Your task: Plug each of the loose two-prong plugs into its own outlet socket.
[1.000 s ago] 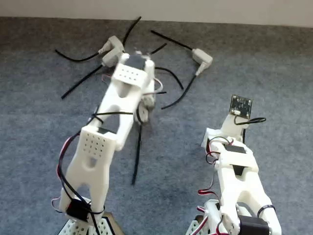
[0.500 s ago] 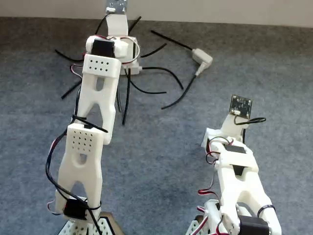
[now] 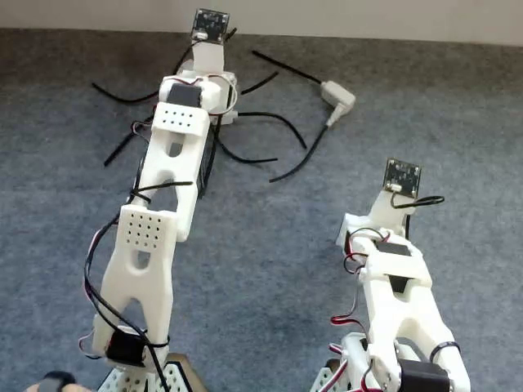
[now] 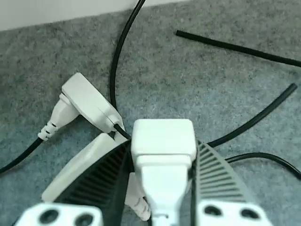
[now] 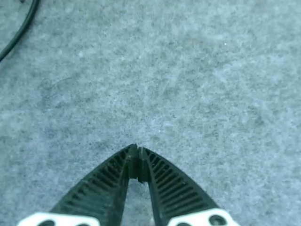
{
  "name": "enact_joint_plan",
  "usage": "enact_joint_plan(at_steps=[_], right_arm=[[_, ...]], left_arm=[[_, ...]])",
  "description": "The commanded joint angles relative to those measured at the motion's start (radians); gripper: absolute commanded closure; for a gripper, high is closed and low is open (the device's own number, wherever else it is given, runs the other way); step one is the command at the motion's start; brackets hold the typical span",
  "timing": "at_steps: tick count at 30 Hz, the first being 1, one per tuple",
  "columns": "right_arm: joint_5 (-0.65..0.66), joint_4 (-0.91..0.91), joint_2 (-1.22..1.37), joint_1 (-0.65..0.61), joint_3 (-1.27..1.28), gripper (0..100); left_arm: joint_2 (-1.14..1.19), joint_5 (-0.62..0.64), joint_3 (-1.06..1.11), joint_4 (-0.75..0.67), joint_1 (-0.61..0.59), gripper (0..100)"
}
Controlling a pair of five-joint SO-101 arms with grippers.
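Clamping white plug (image 4: 162, 162) between left gripper (image 4: 163, 147) jaws, over carpet (image 4: 221, 89) beside a white socket (image 4: 87, 101). Noting right gripper (image 5: 138, 155) jaws together, empty. Judging plug light, rigid, smooth-sided: gripping flat flanks, squarely across the body.

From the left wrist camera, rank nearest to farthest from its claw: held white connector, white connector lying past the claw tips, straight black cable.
1. Held white connector, between the left gripper's jaws.
2. White connector lying past the tips, on grey carpet.
3. Straight black cable, farthest out.
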Motion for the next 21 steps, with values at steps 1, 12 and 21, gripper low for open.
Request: enact_joint_plan(at_steps=[1, 12, 21], right_arm=[[-0.002, -0.028, -0.025, 0.005, -0.004, 99.0], [-0.002, -0.028, -0.025, 0.005, -0.004, 99.0], [-0.002, -0.028, -0.025, 0.005, -0.004, 99.0]], left_arm=[[-0.019, -0.003, -0.015, 0.043, -0.008, 77], [-0.234, -0.005, -0.433, 0.305, -0.027, 76], [-0.656, -0.005, -0.463, 0.433, -0.025, 76]])
